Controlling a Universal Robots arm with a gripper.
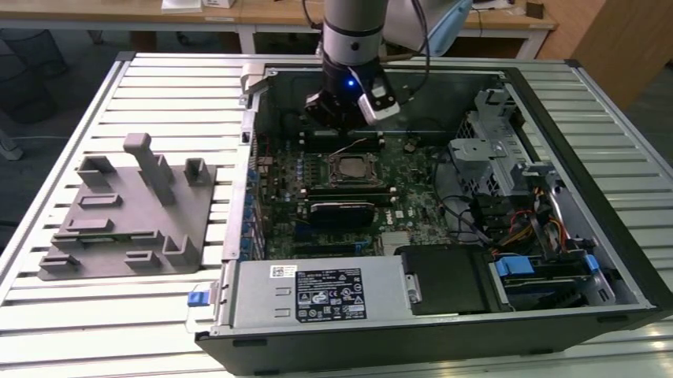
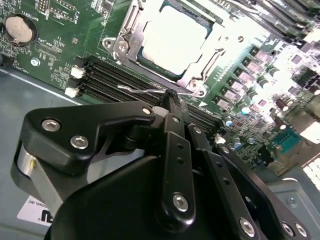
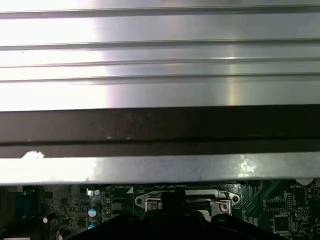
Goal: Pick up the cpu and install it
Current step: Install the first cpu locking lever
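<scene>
The cpu (image 2: 172, 41) lies flat in the motherboard socket (image 2: 131, 31), its shiny silver top showing inside the metal frame. In the exterior view the cpu (image 1: 352, 167) sits mid-board inside the open computer case (image 1: 589, 189). My gripper (image 1: 342, 118) hangs just behind the socket, toward the case's far wall. In the second wrist view my gripper (image 2: 170, 97) is shut, its black fingers (image 2: 172, 130) pressed together. Their tips rest at the thin wire socket lever (image 2: 142, 91), beside the black memory slots (image 2: 107, 82). Nothing is held between them.
A grey plastic fixture block (image 1: 126, 213) with upright posts stands on the slatted table at the exterior view's left. Inside the case are a power supply (image 1: 315, 295), drive cage (image 1: 489, 150) and loose cables (image 1: 515, 228). The first wrist view shows the case wall (image 3: 160, 127) and table slats (image 3: 160, 55).
</scene>
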